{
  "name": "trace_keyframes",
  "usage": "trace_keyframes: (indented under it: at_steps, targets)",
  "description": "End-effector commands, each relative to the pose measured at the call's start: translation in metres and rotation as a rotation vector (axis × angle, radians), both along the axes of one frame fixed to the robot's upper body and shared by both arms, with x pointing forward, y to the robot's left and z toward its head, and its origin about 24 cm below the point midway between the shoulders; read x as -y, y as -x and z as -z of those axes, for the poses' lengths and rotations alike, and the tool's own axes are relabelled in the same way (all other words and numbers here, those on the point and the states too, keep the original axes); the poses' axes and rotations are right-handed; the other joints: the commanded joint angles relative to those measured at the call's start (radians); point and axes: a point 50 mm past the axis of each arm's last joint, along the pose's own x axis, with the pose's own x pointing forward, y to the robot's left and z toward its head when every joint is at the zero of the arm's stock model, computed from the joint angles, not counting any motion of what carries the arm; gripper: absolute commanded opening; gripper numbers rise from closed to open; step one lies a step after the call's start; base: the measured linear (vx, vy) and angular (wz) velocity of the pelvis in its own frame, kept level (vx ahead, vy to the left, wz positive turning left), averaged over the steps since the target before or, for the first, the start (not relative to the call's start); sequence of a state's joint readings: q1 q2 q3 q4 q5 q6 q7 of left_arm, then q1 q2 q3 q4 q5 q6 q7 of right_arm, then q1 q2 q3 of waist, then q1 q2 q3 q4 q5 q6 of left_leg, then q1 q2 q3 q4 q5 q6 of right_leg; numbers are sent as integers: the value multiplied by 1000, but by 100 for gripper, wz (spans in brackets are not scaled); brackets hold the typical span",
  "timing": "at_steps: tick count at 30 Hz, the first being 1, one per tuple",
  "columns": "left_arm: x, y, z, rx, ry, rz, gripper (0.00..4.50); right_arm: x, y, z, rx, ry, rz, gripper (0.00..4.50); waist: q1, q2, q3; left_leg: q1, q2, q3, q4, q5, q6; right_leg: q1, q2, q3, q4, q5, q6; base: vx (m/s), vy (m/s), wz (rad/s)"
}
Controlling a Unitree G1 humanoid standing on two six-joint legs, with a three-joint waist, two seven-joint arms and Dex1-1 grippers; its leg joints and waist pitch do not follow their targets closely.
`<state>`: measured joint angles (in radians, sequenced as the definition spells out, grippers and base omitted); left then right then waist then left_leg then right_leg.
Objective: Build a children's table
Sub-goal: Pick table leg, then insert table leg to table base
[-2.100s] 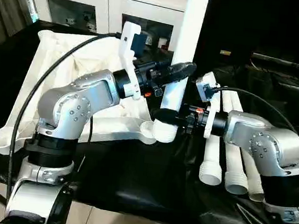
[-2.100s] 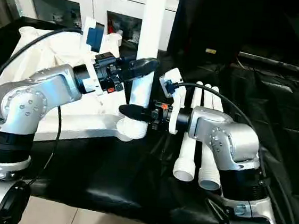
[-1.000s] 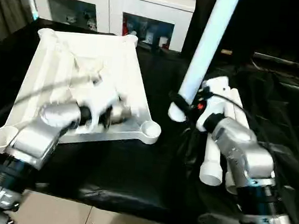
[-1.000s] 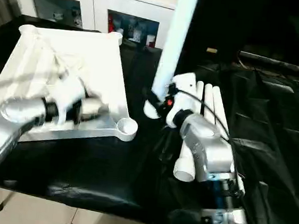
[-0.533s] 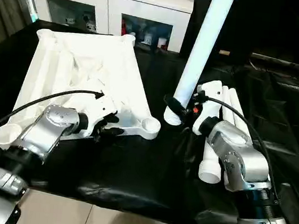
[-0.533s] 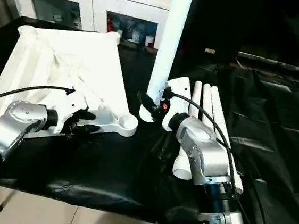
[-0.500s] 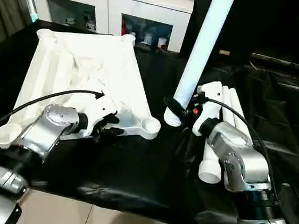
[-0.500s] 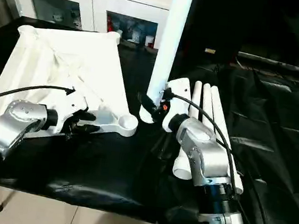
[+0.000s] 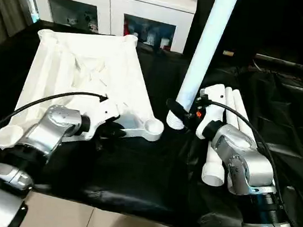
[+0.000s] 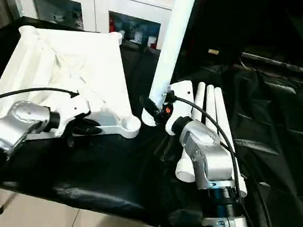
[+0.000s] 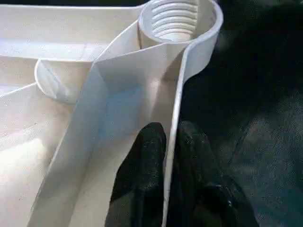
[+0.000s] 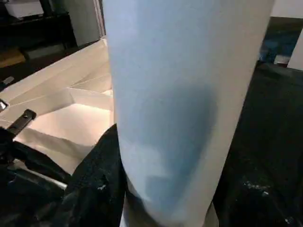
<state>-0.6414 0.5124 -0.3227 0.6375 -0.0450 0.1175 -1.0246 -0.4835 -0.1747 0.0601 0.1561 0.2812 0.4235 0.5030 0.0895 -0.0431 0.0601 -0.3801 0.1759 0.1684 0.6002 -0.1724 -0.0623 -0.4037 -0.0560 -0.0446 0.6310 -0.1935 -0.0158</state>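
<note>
Both pincers [image 11: 170,142] [image 9: 174,111] clamped

No legible text or labels (anywhere in view)

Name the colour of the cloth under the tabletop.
Black; the cloth around the white tabletop shows best in the left eye view.

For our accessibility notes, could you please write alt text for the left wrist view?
The left tool pinches the thin side wall of the upturned white tabletop, one black finger inside the wall and the other outside. Beyond the grip, the wall curves around a round, threaded corner socket, with black cloth beside the tabletop.
</note>
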Motion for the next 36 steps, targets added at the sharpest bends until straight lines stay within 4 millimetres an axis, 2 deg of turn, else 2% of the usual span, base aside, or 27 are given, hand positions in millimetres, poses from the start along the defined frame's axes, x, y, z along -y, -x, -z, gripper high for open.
trace_keyframes:
  at_steps: [1, 4, 7, 12, 14, 16, 17, 19, 20, 21, 22, 23, 25, 26, 27, 28, 32, 36]
  targets:
    - [3, -3, -6, 14, 16, 17, 20, 1, 1, -9, 37, 7, -13, 193, 1, 23, -74, 24, 49, -14, -74, -184, -44, 55, -86, 48, -63, -54, -208, 0, 0, 0]
    - [3, -2, -3, 1, -2, 33, 1, 1, 2, -8, 35, 13, -18, 193, -1, 23, -75, 22, 48, -14, -74, -178, -42, 57, -85, 48, -60, -35, -213, 0, 0, 0]
    - [3, -1, -2, -6, 2, 44, 0, 1, 3, -8, 28, 12, -32, 193, -2, 22, -74, 24, 49, -13, -73, -188, -39, 56, -86, 48, -63, -58, -213, 0, 0, 0]
    - [7, 4, -5, -32, 22, 100, 0, -7, 9, -4, -41, -7, -147, 193, 0, 21, -74, 25, 52, -14, -74, -177, -27, 58, -86, 48, -60, -34, -224, 0, 0, 0]
    - [16, 14, -7, -46, 51, 154, 0, -11, 16, 3, -93, 41, -252, 193, 1, 14, -72, 25, 55, -13, -74, -179, -25, 57, -87, 47, -59, -51, -225, 0, 0, 0]
    - [20, 16, -7, -44, 66, 157, 0, -10, 16, 7, -105, 74, -261, 193, 1, 17, -71, 25, 56, -11, -74, -176, -26, 54, -88, 48, -61, -54, -226, 0, 0, 0]
    - [23, 17, -6, -43, 72, 159, 0, -9, 14, 9, -111, 86, -253, 193, 4, 18, -71, 27, 54, -8, -72, -185, -25, 50, -87, 49, -64, -69, -226, 0, 0, 0]
    - [25, 19, -6, -43, 76, 163, 0, -7, 10, 11, -114, 94, -226, 193, 6, 16, -69, 26, 53, -10, -74, -205, -30, 50, -89, 49, -69, -119, -216, 0, 0, 0]
    - [26, 19, -6, -43, 78, 165, 0, -7, 9, 11, -114, 96, -221, 193, 4, -4, -67, 25, 53, -8, -76, -213, -31, 50, -88, 48, -74, -155, -205, 0, 0, 0]
    - [27, 20, -6, -45, 85, 166, 0, -7, 6, 12, -117, 93, -218, 193, 8, 3, -68, 25, 54, -11, -75, -210, -34, 52, -93, 49, -69, -165, -205, 0, 0, 0]
    - [28, 21, -6, -46, 86, 166, 0, -7, 6, 13, -118, 90, -218, 193, 6, 8, -67, 26, 54, -10, -76, -210, -35, 48, -91, 49, -72, -184, -197, 0, 0, 0]
    - [28, 21, -7, -47, 86, 165, 0, -7, 4, 13, -123, 85, -218, 193, 5, 3, -69, 25, 53, -10, -75, -199, -33, 49, -90, 48, -70, -172, -196, 0, 0, 0]
    - [28, 23, -6, -47, 83, 159, 0, -10, 3, 17, -138, 79, -232, 193, 5, 4, -70, 23, 54, -9, -74, -179, -25, 49, -89, 48, -68, -141, -198, 0, 0, 0]
    - [28, 23, -6, -47, 82, 158, 0, -10, 3, 18, -142, 82, -234, 193, 4, 0, -71, 22, 53, -8, -73, -165, -19, 49, -89, 48, -67, -122, -200, 0, 0, 0]
    - [28, 24, -7, -46, 81, 156, 0, -11, 2, 20, -144, 87, -235, 193, 6, 2, -71, 21, 52, -8, -72, -151, -12, 51, -88, 48, -65, -103, -202, 0, 0, 0]
    - [28, 24, -7, -46, 84, 154, 0, -11, 1, 22, -148, 78, -227, 193, 5, 0, -72, 20, 51, -7, -71, -146, -9, 51, -88, 48, -64, -98, -203, 0, 0, 0]
    - [28, 25, -7, -46, 85, 152, 0, -13, -2, 24, -157, 36, -218, 193, 3, 3, -70, 21, 51, -7, -72, -157, -10, 49, -88, 47, -67, -123, -204, 0, 0, 0]
    - [29, 26, -6, -40, 83, 138, 0, -15, -4, 30, -173, 25, -224, 193, 2, 0, -71, 20, 52, -8, -72, -157, -8, 50, -89, 47, -66, -125, -202, 0, 0, 0]
